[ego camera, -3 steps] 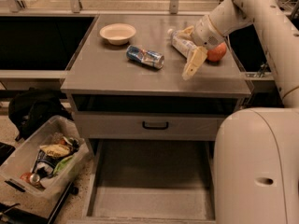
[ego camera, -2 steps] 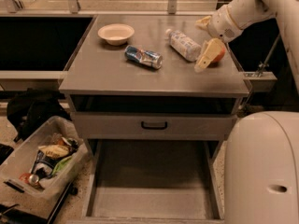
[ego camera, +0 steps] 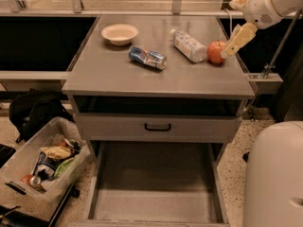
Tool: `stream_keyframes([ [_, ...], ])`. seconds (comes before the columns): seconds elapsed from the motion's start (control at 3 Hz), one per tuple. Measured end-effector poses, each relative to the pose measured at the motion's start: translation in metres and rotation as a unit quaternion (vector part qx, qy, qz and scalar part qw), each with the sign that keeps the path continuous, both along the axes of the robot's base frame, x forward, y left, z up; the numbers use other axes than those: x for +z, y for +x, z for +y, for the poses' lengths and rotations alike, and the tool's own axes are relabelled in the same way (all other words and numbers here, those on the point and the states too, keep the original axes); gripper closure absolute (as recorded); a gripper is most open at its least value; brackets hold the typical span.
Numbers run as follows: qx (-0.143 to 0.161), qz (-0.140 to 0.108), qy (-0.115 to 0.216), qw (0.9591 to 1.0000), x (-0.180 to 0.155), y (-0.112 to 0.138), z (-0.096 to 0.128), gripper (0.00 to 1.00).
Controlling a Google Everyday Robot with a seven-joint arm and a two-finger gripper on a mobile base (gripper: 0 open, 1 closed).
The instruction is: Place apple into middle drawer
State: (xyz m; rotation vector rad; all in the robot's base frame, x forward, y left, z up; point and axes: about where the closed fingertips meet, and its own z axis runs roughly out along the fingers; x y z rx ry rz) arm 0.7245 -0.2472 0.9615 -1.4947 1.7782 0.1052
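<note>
The red apple [ego camera: 216,51] with a yellowish blush rests on the right side of the grey countertop [ego camera: 113,77]. My gripper [ego camera: 238,21] is at the top right, just above and to the right of the apple. It is open and empty; its lower yellowish finger [ego camera: 240,38] slants down with its tip at the apple's right edge. The middle drawer [ego camera: 151,186] is pulled out at the bottom, its flat grey floor bare.
A white bowl [ego camera: 119,33], a blue can on its side [ego camera: 147,57] and a lying plastic bottle [ego camera: 188,45] share the countertop. A closed drawer front with a black handle [ego camera: 157,126] sits above the open drawer. A bin of trash [ego camera: 42,161] and my white arm [ego camera: 277,174] flank it.
My gripper has moved up and to the right, away from the bottle, and the apple now shows uncovered on the countertop beside the lower finger.
</note>
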Motion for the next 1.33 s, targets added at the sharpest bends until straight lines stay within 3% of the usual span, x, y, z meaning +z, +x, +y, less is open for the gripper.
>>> stream_keyframes([
  [0.33, 0.000, 0.000, 0.000, 1.0000, 0.000, 0.000, 0.000, 0.00],
  [1.33, -0.014, 0.044, -0.038, 0.9982, -0.049, 0.035, 0.016, 0.00],
])
